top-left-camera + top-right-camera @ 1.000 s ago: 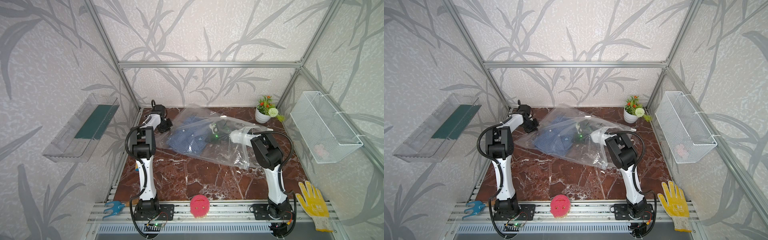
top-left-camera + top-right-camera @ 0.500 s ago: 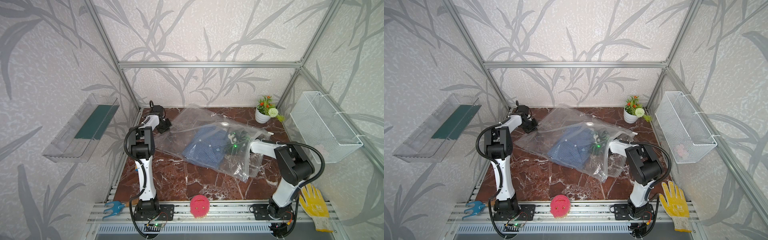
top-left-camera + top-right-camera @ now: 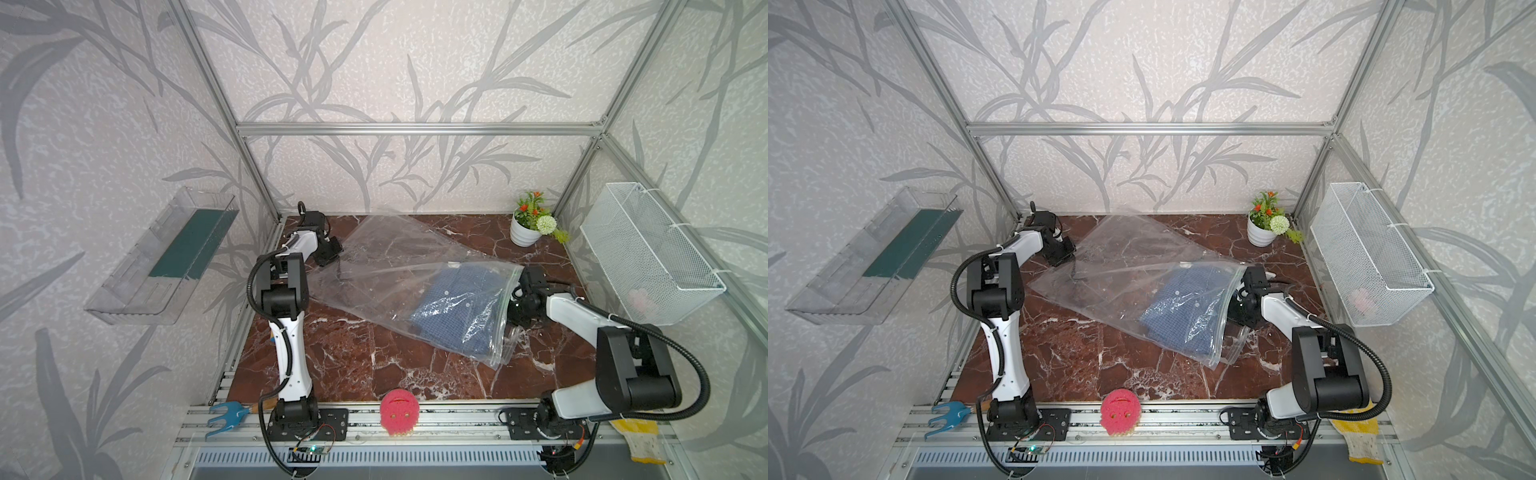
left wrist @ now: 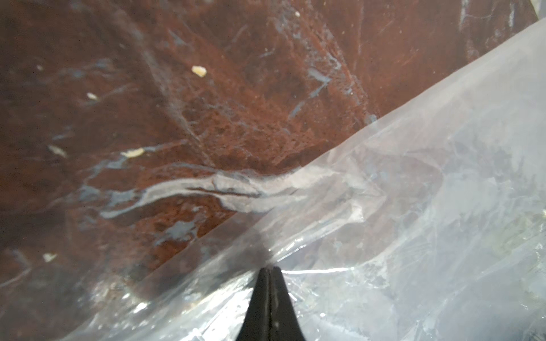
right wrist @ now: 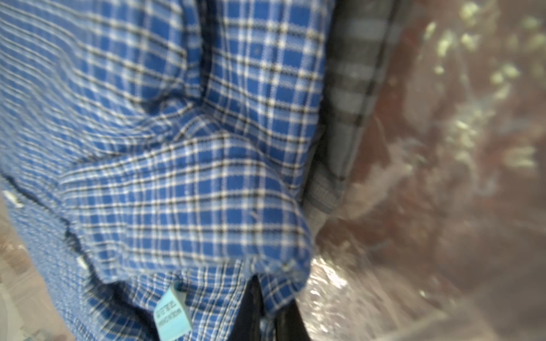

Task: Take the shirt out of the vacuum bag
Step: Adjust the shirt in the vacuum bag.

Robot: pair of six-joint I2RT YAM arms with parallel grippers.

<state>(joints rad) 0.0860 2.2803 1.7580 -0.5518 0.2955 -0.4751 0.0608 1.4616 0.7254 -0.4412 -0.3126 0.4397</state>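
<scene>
My left tool [image 4: 269, 271] is pinched shut on a corner of the large clear crinkly plastic vacuum bag [image 3: 386, 266], right tool [image 5: 267, 298] clamped on the blue checked shirt [image 3: 457, 307], which sits inside the bag's mouth end on the desk [image 3: 353, 361]; best to pull low and straight out, left anchoring.

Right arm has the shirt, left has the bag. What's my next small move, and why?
Probably draw the right gripper back out of the mouth, away from the left arm. Its jaws are shut on the shirt, which lies inside the vacuum bag; the left gripper clamps the far corner.
</scene>
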